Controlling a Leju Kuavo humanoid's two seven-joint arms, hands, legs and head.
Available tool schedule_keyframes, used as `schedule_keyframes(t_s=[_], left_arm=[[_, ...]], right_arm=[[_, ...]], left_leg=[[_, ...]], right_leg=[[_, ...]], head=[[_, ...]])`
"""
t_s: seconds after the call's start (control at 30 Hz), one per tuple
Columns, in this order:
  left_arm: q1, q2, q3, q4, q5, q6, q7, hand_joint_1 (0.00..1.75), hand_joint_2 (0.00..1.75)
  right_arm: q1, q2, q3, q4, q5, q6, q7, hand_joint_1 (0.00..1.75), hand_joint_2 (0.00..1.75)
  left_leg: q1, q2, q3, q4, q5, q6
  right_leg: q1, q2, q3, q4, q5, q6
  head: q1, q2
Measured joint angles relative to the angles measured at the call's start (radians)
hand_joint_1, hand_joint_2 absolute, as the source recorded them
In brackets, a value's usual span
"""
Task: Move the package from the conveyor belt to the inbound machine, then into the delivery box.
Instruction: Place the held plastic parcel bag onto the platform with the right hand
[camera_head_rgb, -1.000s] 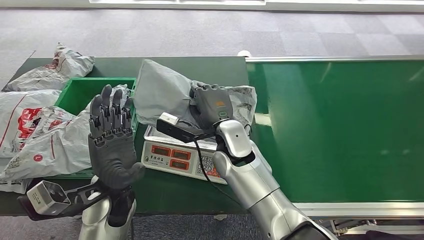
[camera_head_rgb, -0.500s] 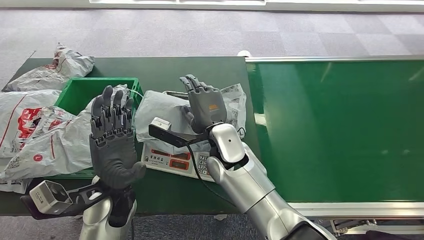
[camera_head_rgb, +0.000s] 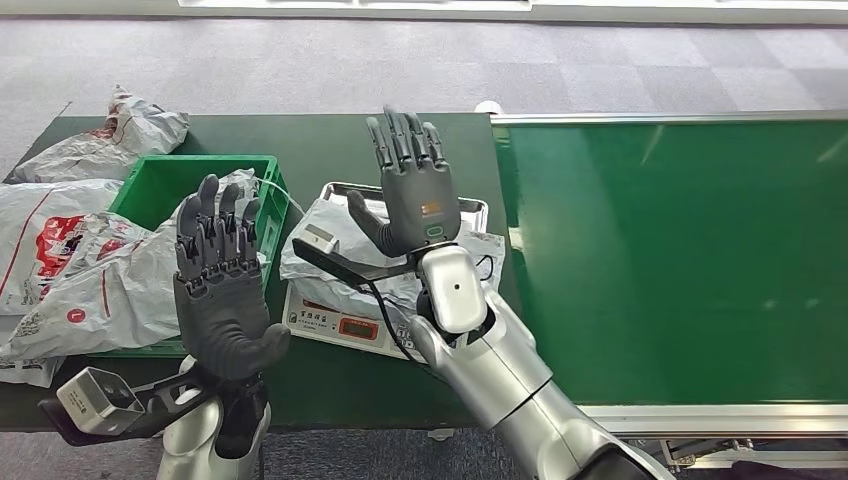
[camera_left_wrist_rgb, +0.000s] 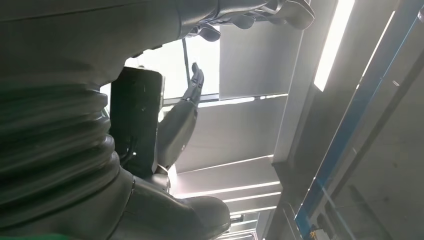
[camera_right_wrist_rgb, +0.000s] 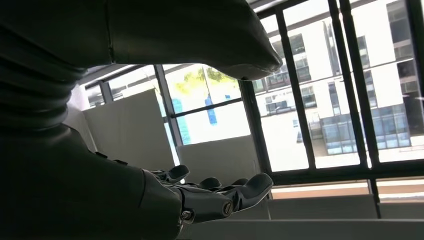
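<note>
package (camera_head_rgb: 330, 245) on scale (camera_head_rgb: 350, 315), robot hands raised

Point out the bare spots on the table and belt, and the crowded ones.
Bare: the whole green conveyor belt, and the dark table strip behind the green box and scale. Crowded: the left end, piled with grey bags; the scale tray holds the package.
</note>
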Motion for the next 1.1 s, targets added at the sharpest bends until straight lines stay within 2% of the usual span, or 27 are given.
schedule_keyframes(t_s=[0.1, 0.2, 0.27, 0.33, 0.47, 0.6, 0.7, 0.83, 0.93, 1.0, 1.1], left_arm=[[0.0, 0.0, 0.0, 0.0, -0.006, -0.001, 0.0, 0.0, 1.75], [0.0, -0.002, 0.001, 0.0, -0.031, 0.0, 0.008, 0.0, 1.75], [0.0, -0.003, 0.001, 0.0, -0.045, 0.003, 0.016, 0.0, 1.75], [-0.002, -0.004, 0.001, 0.002, -0.069, 0.017, 0.023, 0.0, 1.75], [-0.015, -0.006, 0.001, 0.025, -0.21, 0.123, 0.061, 0.0, 1.75], [-0.04, -0.006, 0.0, 0.068, -0.331, 0.222, 0.08, 0.0, 1.75], [-0.068, -0.003, 0.0, 0.128, -0.415, 0.307, 0.101, 0.0, 1.75], [-0.108, 0.004, -0.001, 0.208, -0.541, 0.416, 0.175, 0.0, 1.75], [-0.142, 0.016, -0.019, 0.278, -0.76, 0.485, 0.315, 0.0, 1.75], [-0.169, 0.029, -0.049, 0.351, -0.958, 0.497, 0.414, 0.0, 1.75], [-0.188, 0.04, -0.103, 0.454, -1.085, 0.486, 0.457, 0.0, 1.75]], right_arm=[[0.024, -0.014, -0.009, -0.068, 0.042, -0.062, 0.025, 0.0, 0.0], [0.091, -0.033, -0.046, -0.225, -0.008, -0.232, -0.064, 0.0, 0.0], [0.138, -0.044, -0.079, -0.346, -0.057, -0.321, -0.14, 0.0, 0.87], [0.176, -0.049, -0.113, -0.449, -0.106, -0.342, -0.22, 0.0, 1.75], [0.242, -0.023, -0.234, -0.723, -0.354, -0.348, -0.565, 0.0, 1.75], [0.275, -0.008, -0.348, -0.933, -0.536, -0.347, -0.712, 0.0, 1.75], [0.3, -0.005, -0.42, -1.066, -0.727, -0.347, -0.839, 0.0, 1.75], [0.33, -0.002, -0.468, -1.173, -0.799, -0.345, -0.887, 0.0, 1.75], [0.337, -0.002, -0.474, -1.201, -0.79, -0.344, -0.885, 0.0, 1.75], [0.34, -0.001, -0.474, -1.203, -0.791, -0.343, -0.888, 0.0, 1.75], [0.343, -0.001, -0.474, -1.201, -0.793, -0.342, -0.892, 0.0, 1.75]], left_leg=[[0.0, 0.0, 0.0, 0.0, 0.0, 0.0], [0.0, -0.002, -0.001, 0.0, 0.0, 0.0], [0.0, -0.002, -0.001, 0.0, -0.001, 0.0], [-0.001, -0.001, 0.0, 0.0, -0.002, 0.0], [-0.002, -0.003, -0.002, 0.001, -0.002, 0.0], [-0.003, -0.001, 0.0, 0.0, -0.002, 0.0], [-0.003, -0.001, 0.0, 0.0, -0.002, 0.0], [-0.003, 0.0, 0.0, 0.0, -0.002, 0.0], [-0.003, 0.0, 0.001, 0.0, -0.002, 0.0], [-0.003, 0.0, 0.001, 0.0, -0.002, 0.0], [-0.003, 0.0, 0.001, 0.0, -0.002, 0.0]], right_leg=[[0.0, 0.0, 0.0, 0.0, 0.0, 0.0], [0.0, -0.001, 0.0, 0.0, 0.0, 0.0], [0.0, -0.002, 0.0, 0.0, -0.001, 0.0], [-0.001, -0.002, -0.001, 0.0, -0.001, 0.0], [-0.001, -0.004, -0.002, -0.001, -0.001, 0.0], [-0.001, -0.003, -0.002, -0.001, -0.001, -0.001], [-0.001, -0.003, -0.001, -0.001, -0.001, 0.0], [-0.001, -0.002, -0.001, 0.0, -0.001, 0.0], [-0.001, -0.002, 0.0, 0.0, -0.001, -0.001], [-0.001, -0.003, 0.0, 0.0, -0.001, -0.001], [-0.001, -0.002, 0.0, 0.0, -0.001, -0.001]], head=[[0.0, 0.0], [0.0, 0.0], [0.0, 0.0], [0.0, 0.0], [0.0, 0.0], [0.0, 0.0], [0.0, 0.0], [0.0, 0.0], [0.0, 0.0], [0.0, 0.0], [0.0, 0.0]])
